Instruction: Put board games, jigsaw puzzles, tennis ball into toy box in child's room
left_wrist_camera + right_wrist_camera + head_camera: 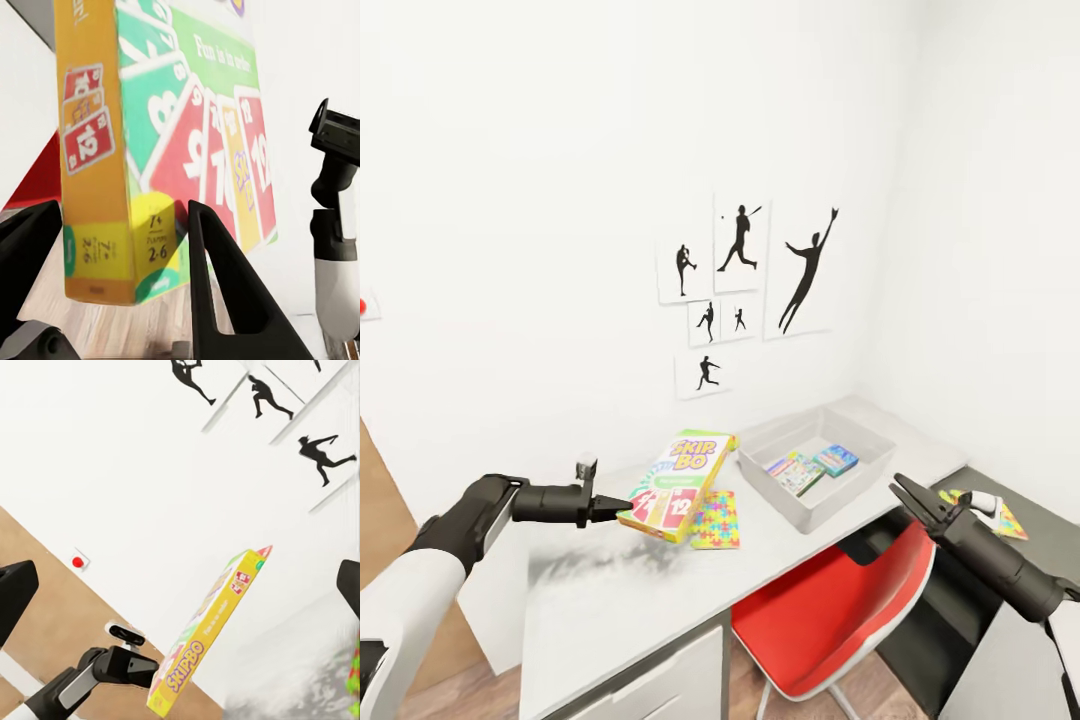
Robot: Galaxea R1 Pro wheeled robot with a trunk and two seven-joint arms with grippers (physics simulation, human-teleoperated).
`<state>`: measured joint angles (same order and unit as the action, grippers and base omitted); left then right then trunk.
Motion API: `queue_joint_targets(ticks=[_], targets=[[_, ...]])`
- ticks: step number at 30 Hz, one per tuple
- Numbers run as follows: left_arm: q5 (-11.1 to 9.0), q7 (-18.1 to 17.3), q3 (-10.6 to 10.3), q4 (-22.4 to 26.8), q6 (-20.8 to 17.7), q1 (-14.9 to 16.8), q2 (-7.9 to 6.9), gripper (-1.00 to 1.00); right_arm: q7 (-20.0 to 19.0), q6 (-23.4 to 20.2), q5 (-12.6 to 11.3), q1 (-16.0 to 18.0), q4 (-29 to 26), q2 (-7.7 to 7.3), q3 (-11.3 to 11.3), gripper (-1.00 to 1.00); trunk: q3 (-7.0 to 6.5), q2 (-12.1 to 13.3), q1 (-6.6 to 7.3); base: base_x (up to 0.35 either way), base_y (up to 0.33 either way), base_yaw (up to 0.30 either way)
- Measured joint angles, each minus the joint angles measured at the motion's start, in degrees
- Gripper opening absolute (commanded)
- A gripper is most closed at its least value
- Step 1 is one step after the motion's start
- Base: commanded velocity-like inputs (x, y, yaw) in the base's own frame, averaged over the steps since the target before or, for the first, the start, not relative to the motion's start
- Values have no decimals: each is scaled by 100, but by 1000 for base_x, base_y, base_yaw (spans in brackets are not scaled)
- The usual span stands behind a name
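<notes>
Head view: the left gripper (pixel 622 508) is clamped on one end of the large pale-green board game (pixel 678 484), held tilted above the table (pixel 610 600), at 9 o'clock from the toy box (pixel 815 466). A jigsaw puzzle (pixel 717 521) lies flat beneath it. Two smaller board games (pixel 810 468) rest inside the box. The right gripper (pixel 908 494) hovers with fingers spread, holding nothing, above a red chair (pixel 830 620).

Left wrist view: both fingers (pixel 217 277) flank the box's yellow edge.

Right wrist view: the box hangs edge-on before the white wall (pixel 150 472).
</notes>
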<state>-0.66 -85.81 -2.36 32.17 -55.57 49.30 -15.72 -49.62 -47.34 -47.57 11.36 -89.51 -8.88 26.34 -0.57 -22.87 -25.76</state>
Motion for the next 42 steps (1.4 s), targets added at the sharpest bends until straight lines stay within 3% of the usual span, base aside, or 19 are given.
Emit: queue_joint_targets(ticks=[9, 24, 42], targets=[[-1, -1, 15, 0, 9, 0, -8, -100, -2, 0, 26, 1, 0, 3, 67, 100, 0, 0, 0, 0, 0, -258], [-13, -1, 20, 4, 14, -1, 0, -100, -11, 75, 30, -3, -5, 18, 72, 100, -2, 0, 0, 0, 0, -27], [-3, 7, 18, 3, 15, 0, 5, -100, -4, 139, 39, -2, 1, 31, 69, 100, -120, -1, 0, 0, 0, -173]])
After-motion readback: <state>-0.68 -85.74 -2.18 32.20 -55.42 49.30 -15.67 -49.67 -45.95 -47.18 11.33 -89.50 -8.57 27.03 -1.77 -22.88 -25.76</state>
